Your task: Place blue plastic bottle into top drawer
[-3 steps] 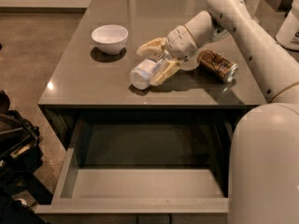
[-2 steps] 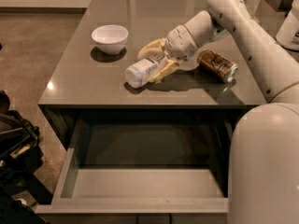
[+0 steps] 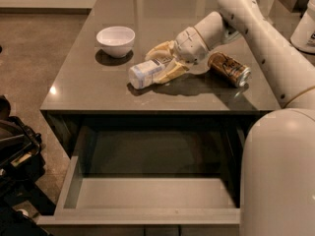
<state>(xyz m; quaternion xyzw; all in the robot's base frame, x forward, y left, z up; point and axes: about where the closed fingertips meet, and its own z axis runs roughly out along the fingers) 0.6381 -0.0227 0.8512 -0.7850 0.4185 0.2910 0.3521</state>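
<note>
The blue plastic bottle (image 3: 146,73), clear with a white cap and a pale blue-and-white label, is held on its side on the grey countertop (image 3: 83,82). My gripper (image 3: 165,63) is shut on the bottle, with yellowish fingers (image 3: 158,51) above and below it, cap end pointing left. The top drawer (image 3: 147,193) stands pulled open below the counter's front edge, wide, shallow and grey inside, with nothing in it.
A white bowl (image 3: 115,40) sits at the back left of the counter. A gold-brown drink can (image 3: 229,69) lies on its side right of the gripper. My white arm (image 3: 266,43) runs along the right. Dark gear (image 3: 15,151) sits on the floor at left.
My gripper has moved the bottle a little to the left. The bowl, can and drawer have not moved.
</note>
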